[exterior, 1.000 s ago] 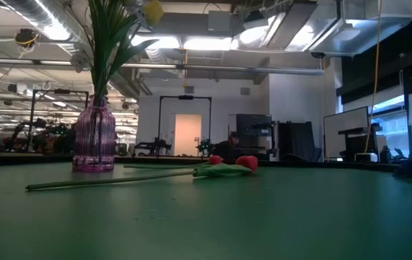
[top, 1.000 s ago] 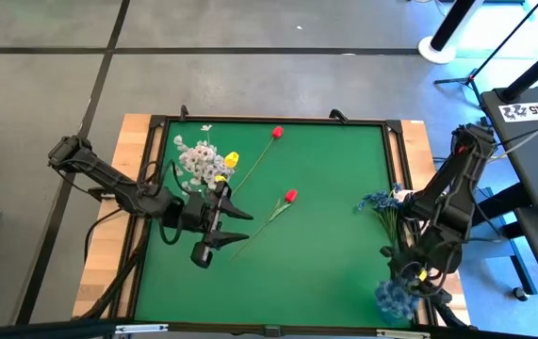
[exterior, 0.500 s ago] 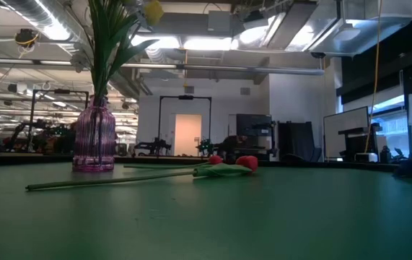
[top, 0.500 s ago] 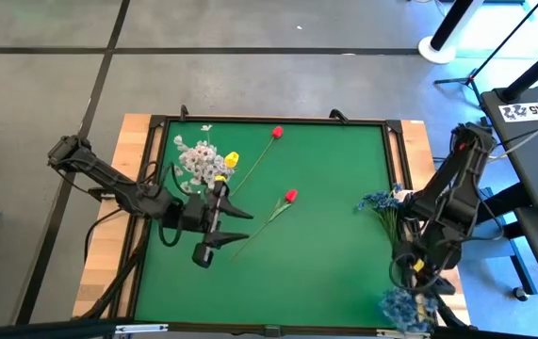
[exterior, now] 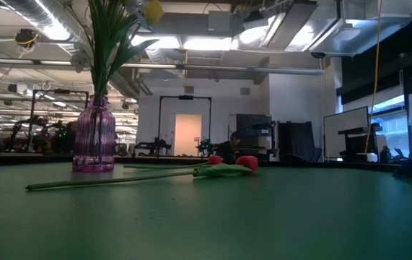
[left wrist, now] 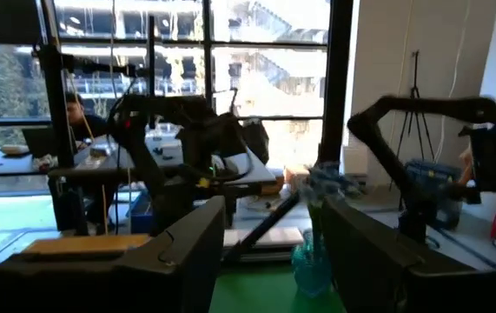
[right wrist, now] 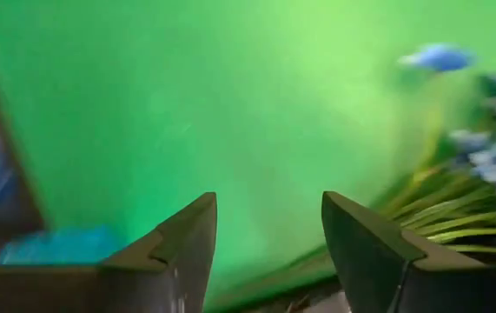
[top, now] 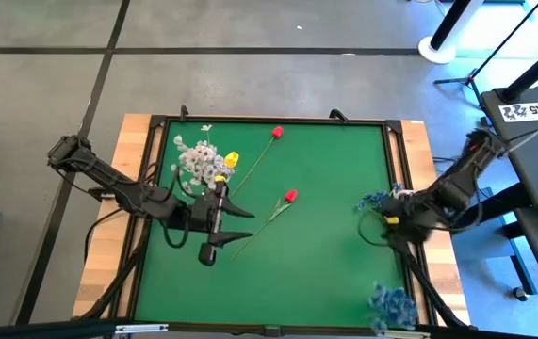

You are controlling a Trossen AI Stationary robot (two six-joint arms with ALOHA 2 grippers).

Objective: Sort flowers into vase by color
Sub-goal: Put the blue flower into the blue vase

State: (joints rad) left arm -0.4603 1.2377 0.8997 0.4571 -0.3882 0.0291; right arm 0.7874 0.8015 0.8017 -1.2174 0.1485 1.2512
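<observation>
A purple vase near the table's far left holds sprays of white blossoms and a yellow tulip. Two red tulips lie flat on the green table; both show in the low view. A bunch of blue blossoms stands in a teal vase at the right edge. Another blue spray lies at the near right corner. My right gripper is open beside the blue bunch. My left gripper is open near the purple vase, pointing right.
A black frame rims the green table, with wooden margins on the left and right. Green surface lies bare in the middle and near part. Stands and a desk are off to the right.
My right gripper has moved from the near right corner toward the far edge, up to the blue bunch in the teal vase, and has turned toward the table's left. The blue spray at the near right corner stays behind, now apart from the gripper.
</observation>
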